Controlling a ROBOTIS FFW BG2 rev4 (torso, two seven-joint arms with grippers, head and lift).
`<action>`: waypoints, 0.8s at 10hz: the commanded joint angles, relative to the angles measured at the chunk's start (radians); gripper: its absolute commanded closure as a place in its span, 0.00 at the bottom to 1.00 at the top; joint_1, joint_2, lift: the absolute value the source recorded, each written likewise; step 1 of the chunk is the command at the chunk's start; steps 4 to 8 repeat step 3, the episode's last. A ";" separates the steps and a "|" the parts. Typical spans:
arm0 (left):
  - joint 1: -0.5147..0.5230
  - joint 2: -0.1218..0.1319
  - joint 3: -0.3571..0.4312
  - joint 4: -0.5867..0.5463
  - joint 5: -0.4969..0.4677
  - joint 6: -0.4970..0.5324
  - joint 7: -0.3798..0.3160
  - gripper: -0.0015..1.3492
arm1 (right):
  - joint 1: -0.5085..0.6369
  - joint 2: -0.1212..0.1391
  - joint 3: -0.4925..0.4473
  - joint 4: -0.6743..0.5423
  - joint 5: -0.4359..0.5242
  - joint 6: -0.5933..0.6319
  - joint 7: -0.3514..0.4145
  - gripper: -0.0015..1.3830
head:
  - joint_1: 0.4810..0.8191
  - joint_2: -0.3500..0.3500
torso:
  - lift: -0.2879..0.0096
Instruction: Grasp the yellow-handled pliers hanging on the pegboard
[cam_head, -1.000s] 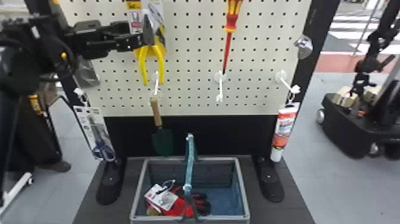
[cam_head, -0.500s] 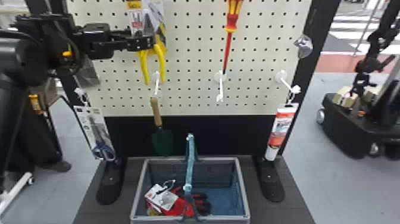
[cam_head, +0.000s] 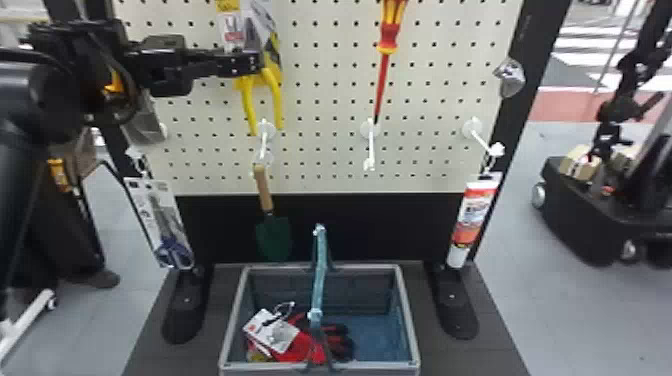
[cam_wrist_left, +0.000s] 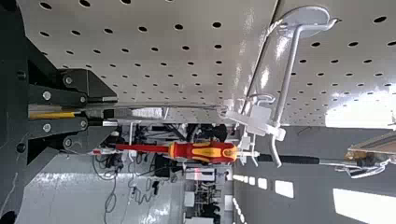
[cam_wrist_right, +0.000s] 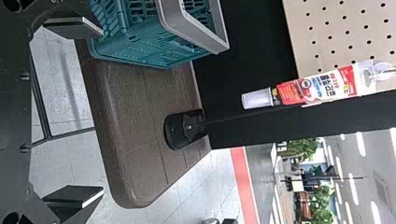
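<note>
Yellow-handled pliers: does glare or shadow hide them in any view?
Head view: even light, no glare on the yellow-handled pliers in the left hand. Left wrist view: glare washes the pegboard around the white hook, away from the pliers.

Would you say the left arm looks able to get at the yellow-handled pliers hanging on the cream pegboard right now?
Probably yes: the left gripper is right at the yellow-handled pliers, its fingers closed around them, with nothing in between.

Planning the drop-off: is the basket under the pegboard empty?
Not empty. The basket holds red-and-black gloves with a white tag at its near end; the blue floor behind them is bare.
</note>
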 joint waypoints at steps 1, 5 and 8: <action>0.008 -0.002 0.002 0.002 0.009 0.001 0.002 0.90 | 0.000 0.001 0.001 0.000 0.001 0.000 0.000 0.08 | 0.20 0.50 | 0.63; 0.014 -0.002 0.004 0.002 0.020 0.001 0.003 0.90 | 0.000 0.001 -0.001 0.000 0.001 0.000 0.000 0.08 | 0.20 0.50 | 0.63; 0.014 -0.002 0.004 0.002 0.020 0.001 0.003 0.90 | 0.000 0.001 -0.001 0.000 0.001 0.000 0.000 0.08 | 0.20 0.50 | 0.63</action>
